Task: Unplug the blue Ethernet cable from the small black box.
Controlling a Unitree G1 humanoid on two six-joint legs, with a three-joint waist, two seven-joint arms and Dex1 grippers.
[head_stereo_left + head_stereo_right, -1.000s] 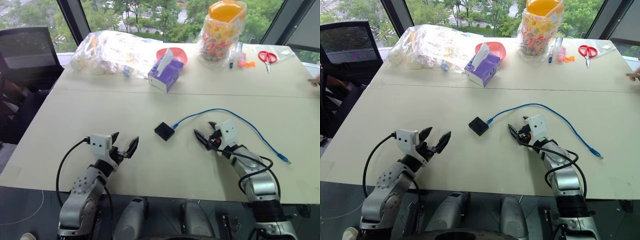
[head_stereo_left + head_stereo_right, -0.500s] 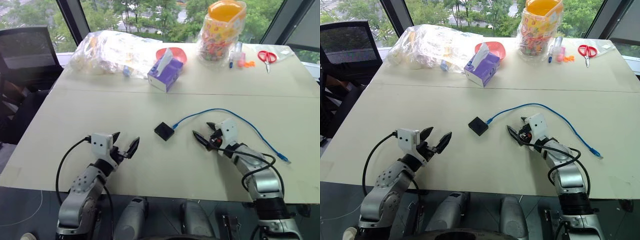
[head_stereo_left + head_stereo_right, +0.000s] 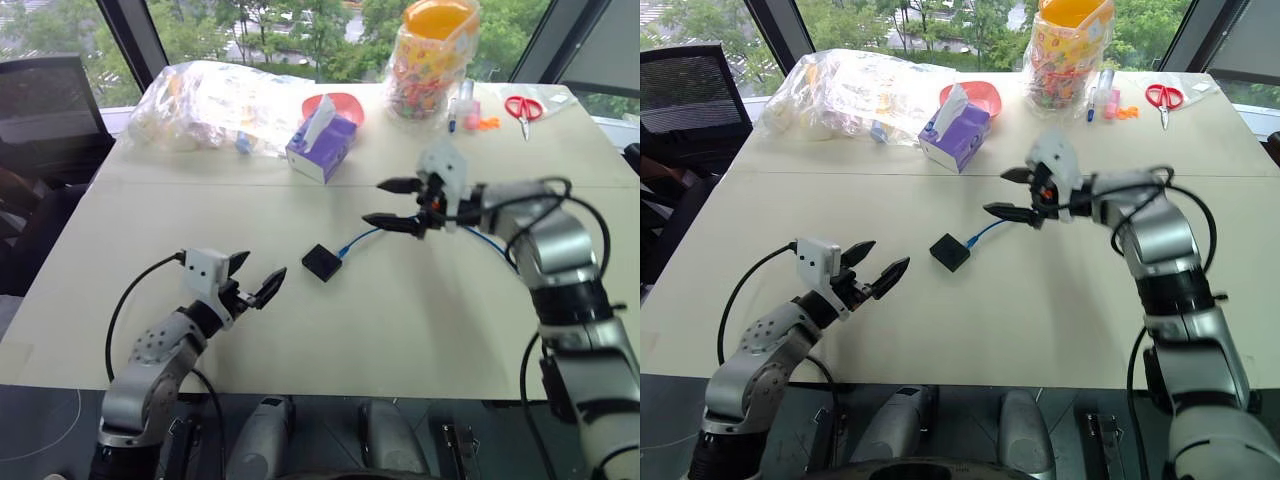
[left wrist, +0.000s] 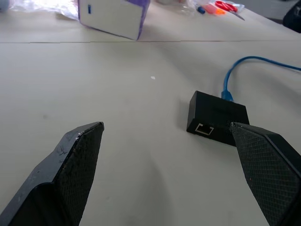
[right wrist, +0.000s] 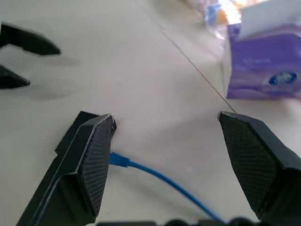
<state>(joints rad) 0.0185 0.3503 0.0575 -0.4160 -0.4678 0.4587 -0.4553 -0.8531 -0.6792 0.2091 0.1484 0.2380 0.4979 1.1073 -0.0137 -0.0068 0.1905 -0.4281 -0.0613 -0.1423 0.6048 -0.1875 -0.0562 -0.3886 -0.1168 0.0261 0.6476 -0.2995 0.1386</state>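
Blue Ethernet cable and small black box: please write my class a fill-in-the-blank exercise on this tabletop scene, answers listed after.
1. The blue Ethernet cable is plugged into the small black ____.
2. The right gripper hangs above the cable with its fingers ____.
3. The left gripper, open and holding nothing, points toward the small black box from the robot's ____ side.
4. Beyond the box stands a tissue box coloured ____.

Answers: box; open; left; purple

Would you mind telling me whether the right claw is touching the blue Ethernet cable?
Apart: the left eye view shows the right claw raised above the blue Ethernet cable.
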